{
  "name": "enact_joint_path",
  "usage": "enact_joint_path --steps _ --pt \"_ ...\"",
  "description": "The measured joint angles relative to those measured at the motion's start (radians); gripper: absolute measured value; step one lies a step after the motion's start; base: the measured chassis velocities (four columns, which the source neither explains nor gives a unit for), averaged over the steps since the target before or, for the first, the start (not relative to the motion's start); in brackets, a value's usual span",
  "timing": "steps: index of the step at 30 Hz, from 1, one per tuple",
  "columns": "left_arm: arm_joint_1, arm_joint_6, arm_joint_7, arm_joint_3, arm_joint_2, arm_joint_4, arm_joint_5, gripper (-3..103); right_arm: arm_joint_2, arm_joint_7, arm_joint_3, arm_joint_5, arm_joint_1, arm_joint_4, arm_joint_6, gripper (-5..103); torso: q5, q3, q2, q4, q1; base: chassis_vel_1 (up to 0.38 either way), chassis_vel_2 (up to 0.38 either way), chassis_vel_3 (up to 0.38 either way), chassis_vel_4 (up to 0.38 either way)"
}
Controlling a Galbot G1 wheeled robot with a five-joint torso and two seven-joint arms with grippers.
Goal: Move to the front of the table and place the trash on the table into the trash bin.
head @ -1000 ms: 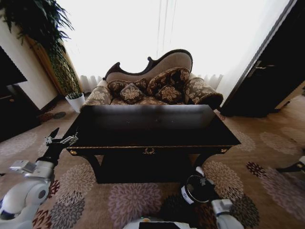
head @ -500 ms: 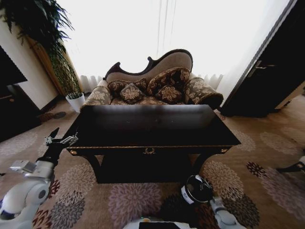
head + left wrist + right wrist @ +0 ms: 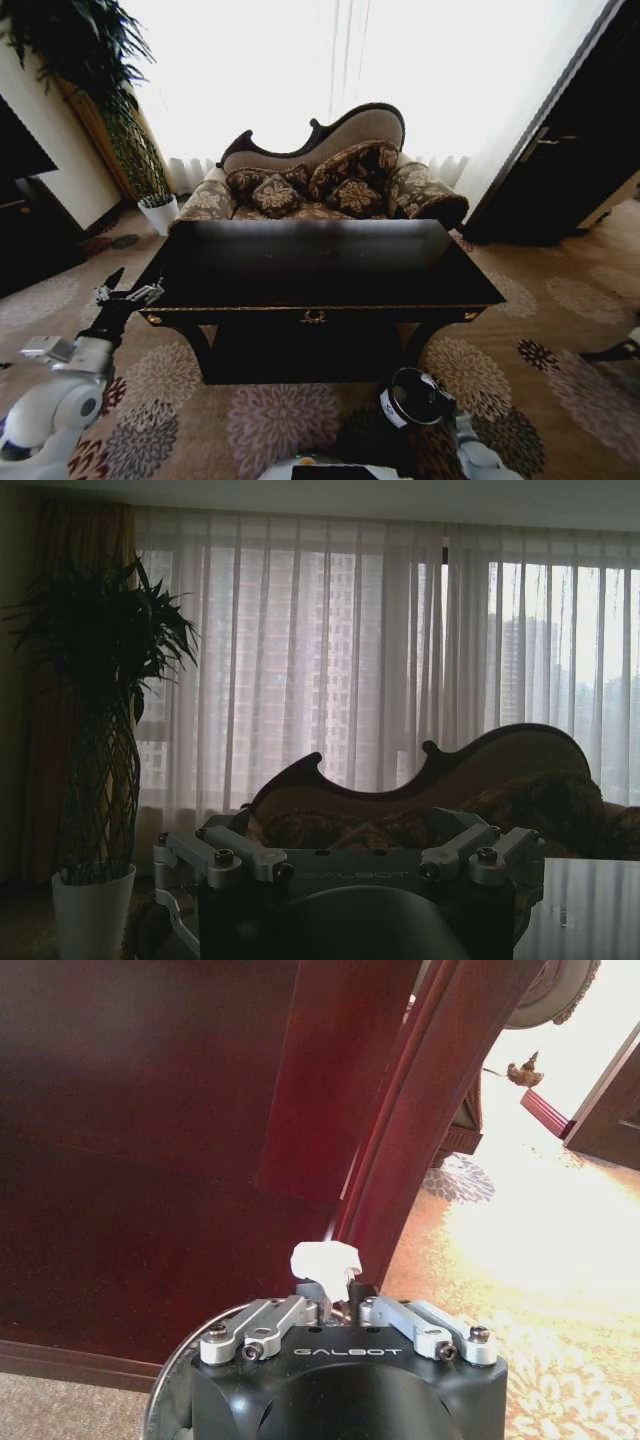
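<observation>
The table (image 3: 320, 265) stands on carpet (image 3: 540, 330); right gripper (image 3: 340, 1305) pinches a wad (image 3: 325, 1260) over the bin (image 3: 415, 397); left gripper (image 3: 130, 293), fingers unclear, hovers beside the table's corner.

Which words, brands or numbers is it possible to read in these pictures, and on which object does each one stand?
"GALBOT": embossed on the black body of the right gripper, which pinches a white paper wad.
"GALBOT": the same word, dim, on the body of the left gripper.
White label on the side of the trash bin: too small to read.
Gold ornament on the table front rail: a decoration, no text.
</observation>
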Motion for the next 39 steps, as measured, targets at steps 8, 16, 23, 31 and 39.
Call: enact_joint_path --steps 8,16,23,31,39 --pt "0.000 0.000 0.000 0.000 0.000 0.000 0.000 100 0.000 0.000 -0.008 -0.005 0.008 -0.005 -0.017 47 -0.0001 0.000 0.000 0.0000 0.000 0.000 0.000 0.000 0.000" --pt "0.000 0.000 0.000 0.000 0.000 0.000 0.000 100 0.008 0.003 -0.013 -0.004 -0.002 0.011 -0.028 74 0.0000 0.000 0.000 0.0001 0.000 0.000 0.000 0.000 0.000" --pt "0.000 0.000 0.000 0.000 0.000 0.000 0.000 100 0.053 0.010 0.052 0.016 -0.137 0.223 -0.019 99 0.0001 0.000 0.000 0.0002 0.000 0.000 0.000 0.000 0.000" --pt "0.000 0.000 0.000 0.000 0.000 0.000 0.000 100 0.121 0.025 0.163 0.024 -0.315 0.481 0.033 100 -0.0001 0.000 0.000 0.0001 0.000 0.000 0.000 0.000 0.000" --pt "0.000 0.000 0.000 0.000 0.000 0.000 0.000 100 0.209 0.051 0.264 0.032 -0.473 0.708 0.053 100 -0.0001 0.000 0.000 -0.0001 0.000 0.000 0.000 0.000 0.000"
